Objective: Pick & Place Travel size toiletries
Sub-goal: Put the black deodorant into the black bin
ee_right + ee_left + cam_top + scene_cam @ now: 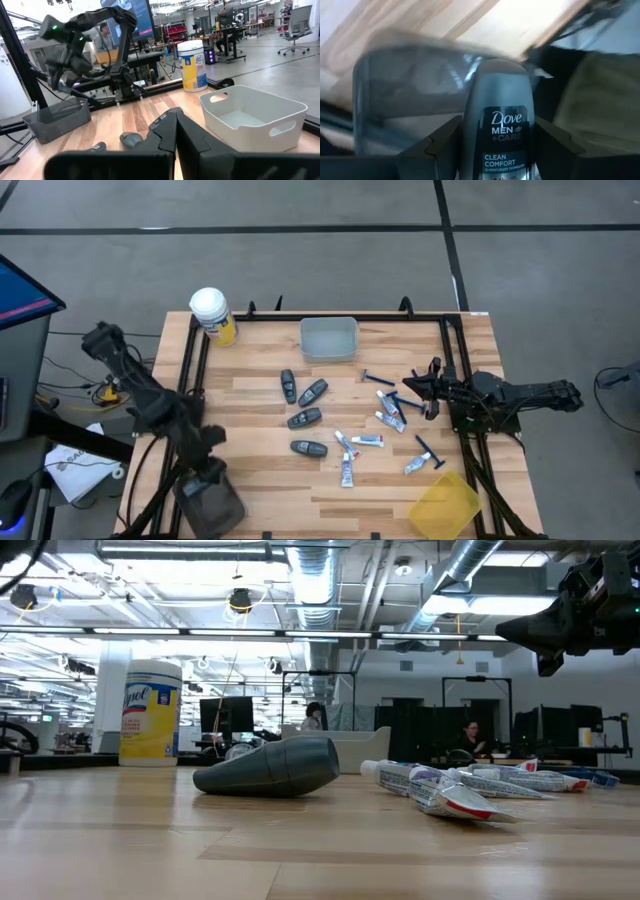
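Note:
My left gripper [204, 467] hangs over a grey see-through bin [212, 502] at the table's near left corner, shut on a dark grey Dove pod-shaped bottle [500, 115]. Several more dark grey pods [304, 418] lie on their sides mid-table. White tubes [367, 440] and blue razors [430, 451] lie flat to their right. My right gripper [414, 386] is shut with nothing in it, held level above the table's right side near the tubes. My left gripper pinches the Dove bottle by its two narrow sides [470, 135], one finger [437, 145] on each side, the label facing the wrist camera. The fingers slant down from above. The bottle is lifted clear, its rounded end pointing away from the wrist over the grey bin [405, 95].
A white bin [329, 337] stands at the far middle and a yellow bin [445, 505] at the near right corner. A big yellow jar with a white lid [213, 315] stands at the far left. Black frame rails [190, 355] run along the table's sides.

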